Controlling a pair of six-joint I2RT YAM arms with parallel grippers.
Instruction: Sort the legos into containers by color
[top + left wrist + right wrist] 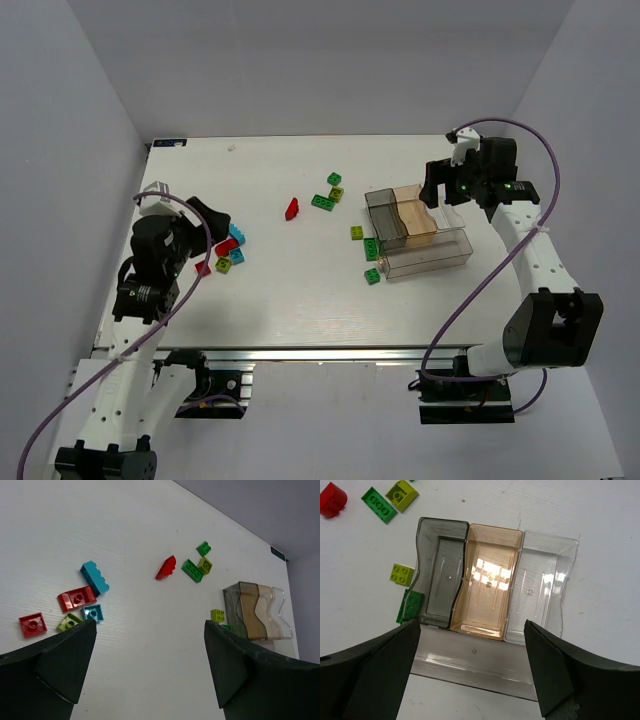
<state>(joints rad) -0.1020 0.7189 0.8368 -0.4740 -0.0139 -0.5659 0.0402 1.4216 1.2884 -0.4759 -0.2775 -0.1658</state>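
Observation:
The legos lie loose on the white table. A cluster sits at the left: a light blue brick (95,578), a red plate (76,598), a small blue one (93,612), a yellow-green one (69,622) and a red one (33,624). A red curved brick (292,208) and green bricks (322,202) lie mid-table. The containers are one clear divided box (430,262) with grey (440,575), tan (487,582) and clear (542,585) sections, all empty. My left gripper (218,220) hangs open beside the cluster. My right gripper (471,645) is open above the box.
A yellow-green brick (401,573) and a green one (410,606) lie against the box's grey side. Another green brick (372,276) sits by its near corner. The enclosure's grey walls stand around the table.

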